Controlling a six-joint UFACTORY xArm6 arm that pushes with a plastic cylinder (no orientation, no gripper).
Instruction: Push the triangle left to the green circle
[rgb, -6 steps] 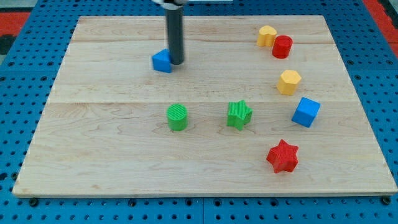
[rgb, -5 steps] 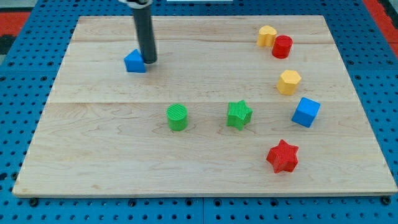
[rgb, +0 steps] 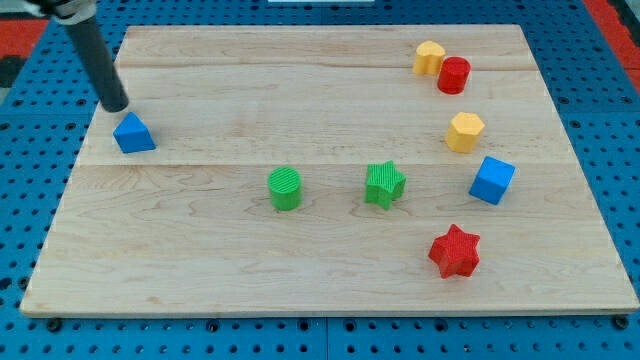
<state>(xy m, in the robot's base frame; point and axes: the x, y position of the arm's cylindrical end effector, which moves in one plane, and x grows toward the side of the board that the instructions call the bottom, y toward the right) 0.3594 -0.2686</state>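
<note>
A pale wooden board (rgb: 330, 250), made of long planks with visible grain, is lying on a blue pegboard (rgb: 20, 220) dotted with holes; red pegboard is showing at the view's top corners, cut off by the frame.

The dark rod (rgb: 96, 62) is leaning in from the view's top left, its upper end running out of frame. There is no gripper here, so nothing is being held: my tip (rgb: 117, 106) is resting at the board's left edge, just above and left of the blue triangle (rgb: 134, 133), very close to it, though contact is hard to judge.

That triangle is sitting far to the left of the green circle (rgb: 285, 188) and slightly higher. The circle, a ribbed cylinder, is our landmark. The green star (rgb: 385, 184) is standing to its right, also ribbed. Farther right are the blue cube (rgb: 492, 180) and, lower, the red star (rgb: 455, 251). Up and to the right are 2 yellow blocks: a hexagon (rgb: 464, 132) and another (rgb: 430, 58), whose shape is unclear, touching a red cylinder (rgb: 454, 75).
</note>
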